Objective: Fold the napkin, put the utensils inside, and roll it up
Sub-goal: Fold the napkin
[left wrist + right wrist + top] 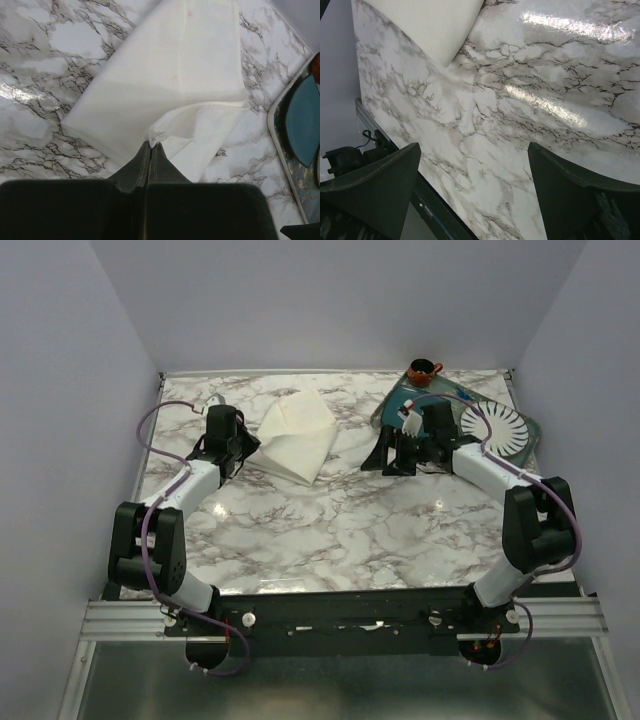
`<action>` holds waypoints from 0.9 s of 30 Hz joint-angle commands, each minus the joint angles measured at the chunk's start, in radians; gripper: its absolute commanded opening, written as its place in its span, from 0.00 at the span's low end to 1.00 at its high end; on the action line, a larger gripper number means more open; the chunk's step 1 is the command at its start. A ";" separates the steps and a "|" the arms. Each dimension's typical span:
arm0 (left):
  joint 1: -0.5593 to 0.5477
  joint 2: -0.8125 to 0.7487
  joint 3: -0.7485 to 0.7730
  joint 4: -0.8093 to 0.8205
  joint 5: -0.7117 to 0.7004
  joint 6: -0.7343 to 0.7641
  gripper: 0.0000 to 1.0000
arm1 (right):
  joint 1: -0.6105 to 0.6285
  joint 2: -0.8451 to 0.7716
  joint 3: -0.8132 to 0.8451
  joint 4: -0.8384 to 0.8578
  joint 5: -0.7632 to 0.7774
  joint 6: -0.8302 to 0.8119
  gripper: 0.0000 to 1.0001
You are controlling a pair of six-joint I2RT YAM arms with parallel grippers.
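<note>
lying folded, the napkin (pixel 170 75) is found directly ahead of the left gripper (pixel 150 146), long axis slanting away to its right. near edge seemingly pinched by closed jaws. right gripper (pixel 474 148), spread wide, is noted farther off.

My table (pixel 530 115) has a marble-patterned top, smooth and glossy, throwing back bright streaks of light. The napkin (pixel 170 85) is soft, matt cream cloth, and a fine woven grain shows on its turned-up underside. My left gripper (pixel 151 146) and right gripper (pixel 472 150) both have fingers of matt black plastic, faintly grainy. Farther off, the ribbed white plate (pixel 493 428) looks glazed, and the small brown cup (pixel 424 371) has a sheen.
</note>
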 commanded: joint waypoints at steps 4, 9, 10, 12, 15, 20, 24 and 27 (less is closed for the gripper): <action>0.038 0.059 0.020 -0.044 -0.051 0.011 0.00 | 0.061 0.090 0.104 0.017 -0.022 -0.002 0.96; 0.048 0.105 0.035 -0.070 -0.060 0.019 0.00 | 0.090 0.160 0.183 0.018 -0.045 0.018 0.95; 0.053 0.106 0.034 -0.070 -0.064 0.021 0.00 | 0.096 0.169 0.193 0.018 -0.047 0.025 0.94; 0.058 0.112 0.029 -0.065 -0.072 0.024 0.00 | 0.104 0.186 0.223 0.023 -0.048 0.027 0.94; 0.064 0.123 0.032 -0.046 -0.066 0.014 0.00 | 0.116 0.226 0.251 0.040 -0.065 0.036 0.93; 0.065 0.135 0.052 -0.025 -0.050 0.005 0.00 | 0.142 0.295 0.315 0.057 -0.081 0.059 0.91; 0.065 0.172 0.076 -0.044 -0.043 0.001 0.00 | 0.156 0.338 0.360 0.070 -0.098 0.078 0.88; 0.065 0.169 0.072 -0.030 -0.037 -0.004 0.00 | 0.170 0.383 0.412 0.074 -0.110 0.087 0.85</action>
